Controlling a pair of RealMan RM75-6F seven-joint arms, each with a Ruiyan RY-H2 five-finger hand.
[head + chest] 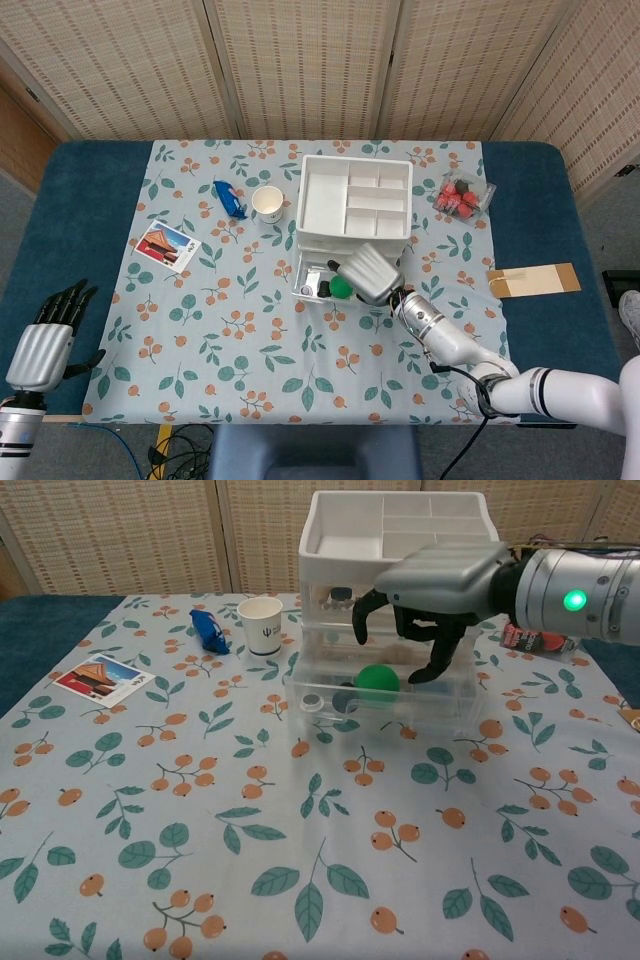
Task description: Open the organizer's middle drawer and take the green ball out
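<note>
The white organizer stands at the back of the flowered cloth. Its bottom drawer is pulled out toward me. The green ball lies in that drawer among small dark items. My right hand hovers just over the drawer, palm down, fingers curved downward on either side of the ball and holding nothing. In the head view it covers part of the ball. My left hand hovers at the near left table edge, fingers straight and apart, empty.
Left of the organizer are a paper cup and a blue packet. A picture card lies further left. To the right are a clear box of strawberries and a brown envelope.
</note>
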